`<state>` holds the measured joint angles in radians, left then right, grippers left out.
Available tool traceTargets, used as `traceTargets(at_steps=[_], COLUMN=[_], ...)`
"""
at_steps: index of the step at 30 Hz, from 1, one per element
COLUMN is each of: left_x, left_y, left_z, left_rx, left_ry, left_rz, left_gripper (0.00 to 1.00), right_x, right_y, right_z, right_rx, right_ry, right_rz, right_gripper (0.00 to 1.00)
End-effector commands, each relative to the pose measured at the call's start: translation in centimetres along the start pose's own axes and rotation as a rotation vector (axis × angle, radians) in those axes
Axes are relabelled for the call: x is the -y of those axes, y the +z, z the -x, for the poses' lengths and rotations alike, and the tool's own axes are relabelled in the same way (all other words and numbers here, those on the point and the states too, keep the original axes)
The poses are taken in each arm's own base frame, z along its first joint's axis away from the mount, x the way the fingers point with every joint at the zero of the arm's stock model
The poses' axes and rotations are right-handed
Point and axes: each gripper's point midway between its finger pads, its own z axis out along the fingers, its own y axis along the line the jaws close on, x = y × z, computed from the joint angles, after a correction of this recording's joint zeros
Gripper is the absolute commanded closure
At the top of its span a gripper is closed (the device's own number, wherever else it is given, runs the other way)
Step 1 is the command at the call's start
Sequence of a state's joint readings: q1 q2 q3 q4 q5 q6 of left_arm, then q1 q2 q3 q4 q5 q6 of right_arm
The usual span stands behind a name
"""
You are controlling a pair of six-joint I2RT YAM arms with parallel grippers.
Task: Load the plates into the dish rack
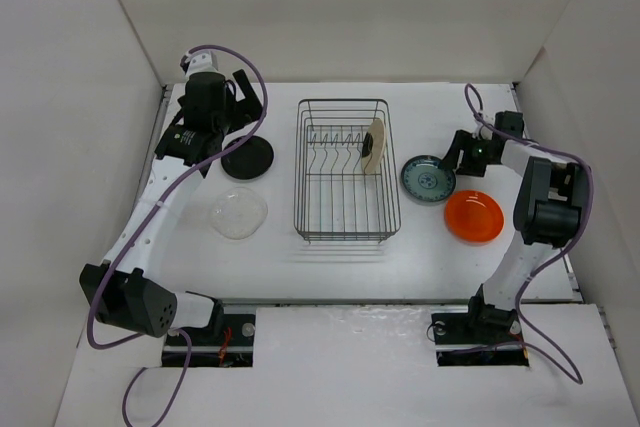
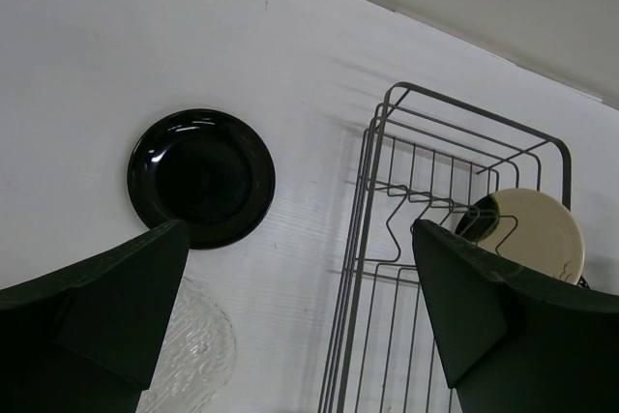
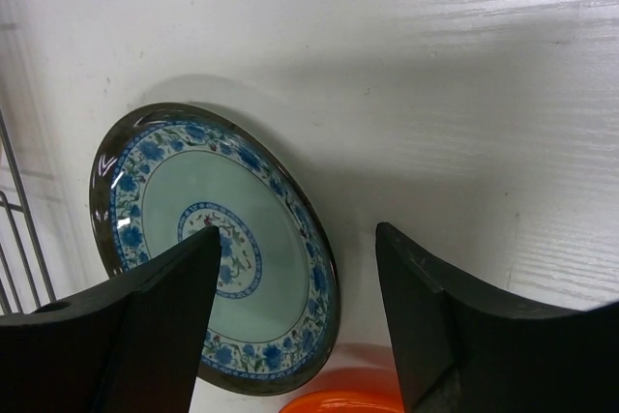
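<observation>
1. My right gripper (image 3: 298,239) is spread wide with nothing between its fingers. It hovers low over the right-hand rim of the round teal patterned plate (image 3: 232,210).
2. That teal plate lies flat on the white table (image 1: 330,267), between the rectangular black wire dish rack (image 1: 345,234) and the bright orange round plate (image 1: 473,215), which sits just beside it.
3. I judge the teal plate to be glazed ceramic: stiff, slick, moderately heavy and likely to chip. It lies flat, so the raised rim is the only place to grip, with one finger outside and one inside the lip.
4. My left gripper (image 2: 300,239) is also wide open and empty. It is held above the table, with the glossy black round plate (image 2: 201,177) on one side and the rack's wire wall on the other.
5. The black plate looks just as slippery, so I'd pinch its rim too. The clear glass round plate (image 1: 238,214) lies nearer the arm bases. I'd treat it as the most fragile of them, and its edge is hard to see.
6. Inside the rack, the cream round plate with a dark blotch (image 1: 375,145) stands on edge among the upright prongs at the far right. The other four plates lie flat on the table. Each needs tipping upright, so a firm rim grip matters.
</observation>
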<state>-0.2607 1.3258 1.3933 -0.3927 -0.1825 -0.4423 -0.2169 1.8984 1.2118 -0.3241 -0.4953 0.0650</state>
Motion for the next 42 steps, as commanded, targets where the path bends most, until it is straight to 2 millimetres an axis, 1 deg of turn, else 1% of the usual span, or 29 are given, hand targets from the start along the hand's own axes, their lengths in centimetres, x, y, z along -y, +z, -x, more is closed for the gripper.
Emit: traceTargets(at_steps=[1,2,3,6,7,9,11,13,14,15,17,19,20,21,23,24,26,29,30,31,34,35,36,37,38,39,40,41,42], left_x=[1.0,1.0,0.9,1.1,1.1,1.1,1.1,1.1,1.2,1.2,1.3,1.3,1.1,1.1,1.1,1.1,0.9,0.9,0.8,0.7,0.7,0.5,0.5,0.5,0.5,0.4,0.4,0.0,0.0], left_y=[-0.8,-0.8,-0.8,-0.7,-0.7,-0.7,-0.7,-0.7,-0.8,-0.8,-1.1,-1.5,-1.5,-1.5,-1.5,-1.5,-1.4,-1.4,-1.7,-1.6,-1.6,-1.6,-1.6,-1.6,-1.6,-1.6,-1.6,-1.4,-1.4], left_z=[1.7,1.7,1.7,1.5,1.5,1.5,1.5,1.5,1.9,1.9,2.1,2.3,2.2,2.2,2.2,2.2,2.3,2.3,2.6,2.2,2.2,2.3,2.3,2.3,2.3,2.4,2.4,2.2,2.2], left_rx=[0.052,0.052,0.052,0.040,0.040,0.040,0.040,0.040,0.048,0.048,0.056,0.063,0.060,0.060,0.060,0.060,0.064,0.064,0.076,0.069,0.069,0.073,0.073,0.073,0.073,0.078,0.078,0.076,0.076], left_ry=[0.001,0.001,0.010,0.012,0.012,0.012,0.012,0.012,0.010,0.010,0.009,0.007,0.008,0.008,0.008,0.008,0.008,0.008,0.005,0.007,0.007,0.007,0.007,0.007,0.007,0.007,0.007,-0.001,-0.001], left_rz=[-0.046,-0.046,-0.046,-0.049,-0.049,-0.049,-0.049,-0.049,-0.054,-0.054,-0.058,-0.062,-0.050,-0.050,-0.050,-0.050,-0.042,-0.042,-0.038,-0.034,-0.034,-0.025,-0.025,-0.025,-0.025,-0.016,-0.016,-0.001,-0.001], left_gripper=[0.00,0.00,0.00,0.00,0.00,0.00,0.00,0.00,0.00,0.00,0.00,0.00,0.00,0.00,0.00,0.00,0.00,0.00,0.00,0.00,0.00,0.00,0.00,0.00,0.00,0.00,0.00,0.00,0.00], right_x=[0.3,0.5,0.6,1.3,1.4,1.7,1.8,1.9,2.1,2.3,2.3,2.3,2.3,2.5,2.4,2.4,2.4,2.0,1.4,1.1,0.2,-0.5,-0.7,-0.5,-0.8,-1.8,-1.3,-1.8,-3.0], right_y=[0.1,0.1,0.5,0.5,0.3,0.1,0.1,-0.1,0.1,0.0,0.0,-0.1,-0.1,-0.2,-0.2,-0.2,-0.2,-0.2,-0.2,-0.4,-1.4,-2.8,-3.5,-4.4,-5.5,-7.6,-9.0,-10.1,-12.5], right_z=[0.3,0.3,-0.3,-0.5,-0.6,-0.5,-0.7,-0.5,-1.0,-1.0,-1.0,-0.8,-0.8,-1.0,-0.6,-0.6,-0.6,-0.6,-0.2,0.3,2.1,3.8,4.8,5.5,6.8,8.5,9.4,10.0,11.3], right_rx=[-0.022,-0.021,-0.043,-0.051,-0.061,-0.063,-0.071,-0.073,-0.092,-0.092,-0.092,-0.091,-0.091,-0.098,-0.090,-0.090,-0.090,-0.089,-0.081,-0.062,-0.002,0.058,0.099,0.133,0.178,0.250,0.297,0.332,0.396], right_ry=[-0.027,-0.027,-0.015,-0.021,-0.016,-0.015,0.001,0.002,0.011,0.011,0.011,0.019,0.019,0.023,0.019,0.019,0.031,0.059,0.067,0.088,0.110,0.131,0.137,0.151,0.160,0.177,0.193,0.193,0.181], right_rz=[0.013,0.004,0.011,-0.026,-0.038,-0.058,-0.070,-0.084,-0.085,-0.097,-0.097,-0.109,-0.109,-0.118,-0.118,-0.118,-0.117,-0.107,-0.077,-0.076,-0.073,-0.084,-0.095,-0.134,-0.155,-0.163,-0.220,-0.244,-0.271], right_gripper=[0.30,0.32,0.36,0.37,0.43,0.46,0.54,0.59,0.63,0.67,0.68,0.75,0.76,0.81,0.87,0.94,1.00,1.00,1.00,1.00,1.00,1.00,1.00,1.00,1.00,1.00,1.00,1.00,1.00])
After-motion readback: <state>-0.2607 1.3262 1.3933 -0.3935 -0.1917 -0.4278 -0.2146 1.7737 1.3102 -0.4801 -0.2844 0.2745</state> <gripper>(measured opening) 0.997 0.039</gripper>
